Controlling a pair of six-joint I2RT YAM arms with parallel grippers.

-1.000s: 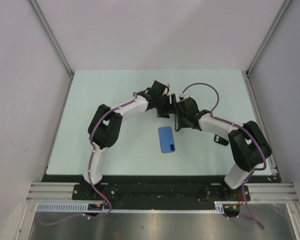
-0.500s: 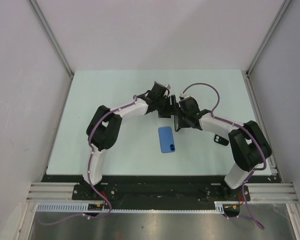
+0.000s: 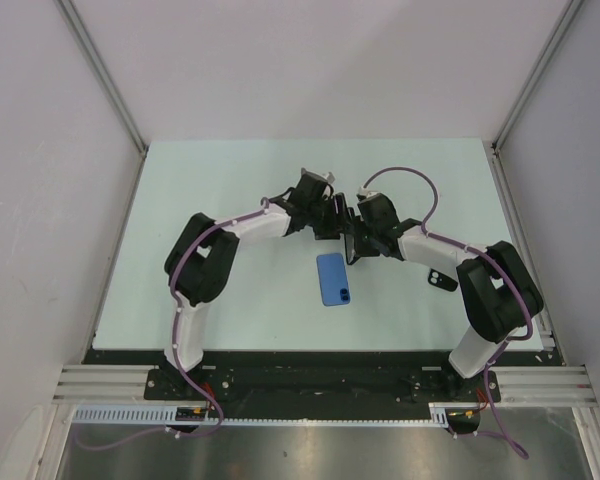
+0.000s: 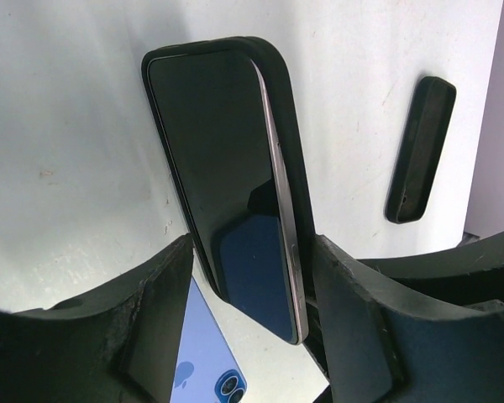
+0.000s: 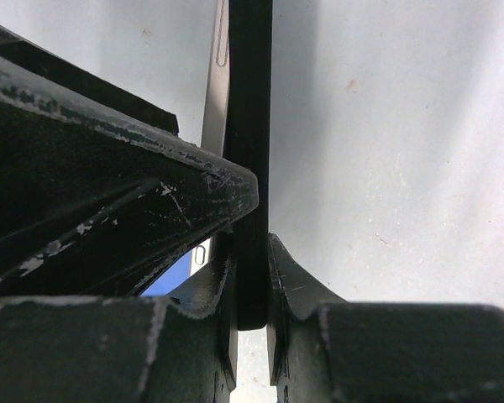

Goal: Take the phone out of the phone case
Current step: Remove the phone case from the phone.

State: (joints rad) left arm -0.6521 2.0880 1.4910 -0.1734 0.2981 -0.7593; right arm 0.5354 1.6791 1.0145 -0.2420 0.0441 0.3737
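Observation:
The phone [image 4: 227, 185], its black screen showing, stands on edge inside the black phone case [image 4: 290, 143]. Its near end with the metal rim has come away from the case. My right gripper [image 5: 252, 281] is shut on the case's edge [image 5: 250, 101]; the phone's rim [image 5: 218, 75] shows just left of it. My left gripper [image 4: 252, 243] is open, its fingers either side of phone and case, with a gap at the screen side. In the top view both grippers, left [image 3: 335, 220] and right [image 3: 358, 243], meet at mid-table.
A blue-backed phone [image 3: 333, 278] lies flat just in front of the grippers and shows under the left fingers [image 4: 202, 361]. An empty black phone case lies to the right, also in the left wrist view [image 4: 420, 151]. The white table [image 3: 230, 180] is walled on three sides.
The left arm's elbow has swung slightly left and its wrist has shifted a little. The right arm and the held case have stayed put.

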